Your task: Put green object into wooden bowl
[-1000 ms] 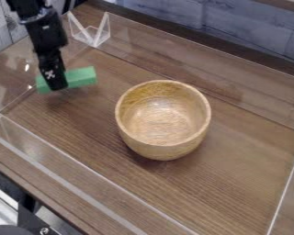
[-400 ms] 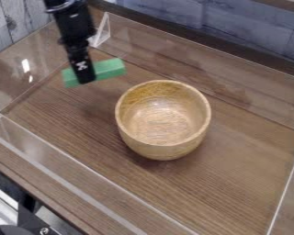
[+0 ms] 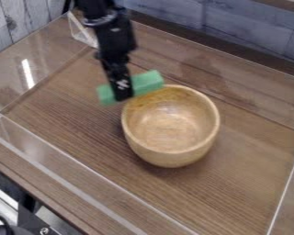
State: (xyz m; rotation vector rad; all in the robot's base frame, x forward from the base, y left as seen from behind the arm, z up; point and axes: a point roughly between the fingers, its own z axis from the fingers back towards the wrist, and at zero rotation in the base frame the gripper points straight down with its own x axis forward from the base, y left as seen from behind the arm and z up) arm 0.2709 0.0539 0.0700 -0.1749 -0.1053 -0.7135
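The green object is a small bright-green block, held off the table just left of the wooden bowl's rim. My gripper comes down from the upper left on a black arm and is shut on the block's left part. The block's right end sticks out toward the bowl. The wooden bowl is round, light tan and deep, with a thick rim and nothing inside it. It stands at the middle of the table, right of and below the gripper.
A dark wood-grain tabletop is fenced by low clear plastic walls along the front and sides. A clear stand sits behind the arm at the upper left. A tiled wall runs along the back.
The gripper has carried the green block to the right and forward, from the far left of the table to the bowl's left rim. The bowl has shifted slightly.
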